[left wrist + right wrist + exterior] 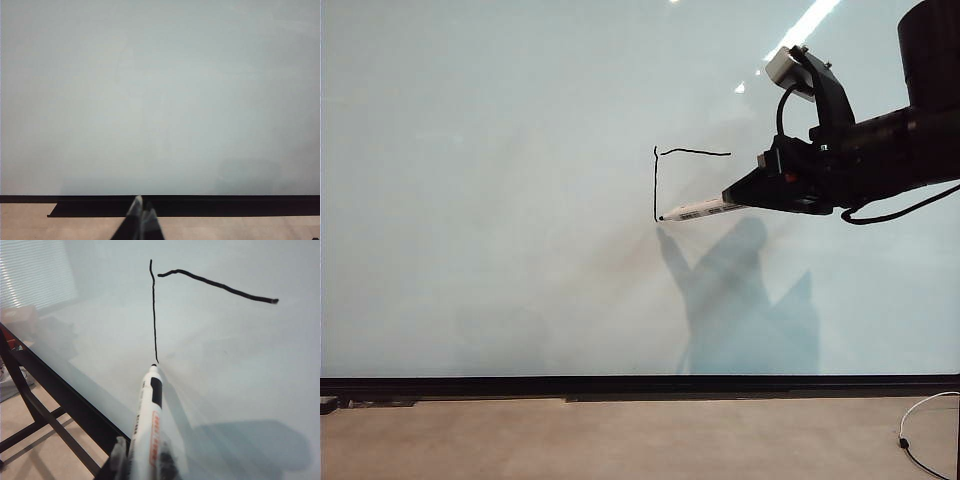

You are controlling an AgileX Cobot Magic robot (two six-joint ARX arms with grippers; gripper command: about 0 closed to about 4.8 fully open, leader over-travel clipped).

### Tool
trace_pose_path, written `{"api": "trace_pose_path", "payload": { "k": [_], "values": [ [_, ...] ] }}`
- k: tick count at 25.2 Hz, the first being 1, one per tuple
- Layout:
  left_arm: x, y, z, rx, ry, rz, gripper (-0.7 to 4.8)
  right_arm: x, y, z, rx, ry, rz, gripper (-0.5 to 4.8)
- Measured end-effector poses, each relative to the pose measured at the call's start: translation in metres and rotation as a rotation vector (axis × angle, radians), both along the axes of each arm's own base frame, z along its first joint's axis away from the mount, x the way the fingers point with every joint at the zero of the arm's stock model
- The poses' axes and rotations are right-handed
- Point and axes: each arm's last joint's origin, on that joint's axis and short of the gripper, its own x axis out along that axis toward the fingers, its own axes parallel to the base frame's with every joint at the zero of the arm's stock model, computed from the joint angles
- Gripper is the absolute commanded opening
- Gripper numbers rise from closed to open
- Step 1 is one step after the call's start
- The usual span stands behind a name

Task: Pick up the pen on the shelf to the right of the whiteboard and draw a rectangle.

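Against the whiteboard (520, 200), right pincer (740, 195) grips the pen (700, 210) below two drawn lines; left pincer (141, 207) is clenched.

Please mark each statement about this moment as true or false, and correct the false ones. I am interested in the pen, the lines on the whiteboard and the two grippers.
1. The right gripper holds the pen. True.
2. All four sides of the rectangle are drawn. False: only a top line and a left line are on the whiteboard, with a small gap where they should meet.
3. The pen tip is at the lower end of the left line. True.
4. The left gripper is drawing too. False: it is low near the board's black bottom edge, closed and holding nothing.
5. The pen has a black barrel. False: the barrel is white with a black tip.
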Motion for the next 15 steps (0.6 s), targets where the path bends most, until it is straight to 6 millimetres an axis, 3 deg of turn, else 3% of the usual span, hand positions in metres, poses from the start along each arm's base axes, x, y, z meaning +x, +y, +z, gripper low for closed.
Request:
{"api": "trace_pose_path", "payload": {
  "k": [15],
  "values": [
    [0.0000,0.0000,0.0000,0.000,0.000,0.000,-0.04,0.0089,0.0030,-0.0036,-0.006,0.008,0.004,-0.05]
  ]
}}
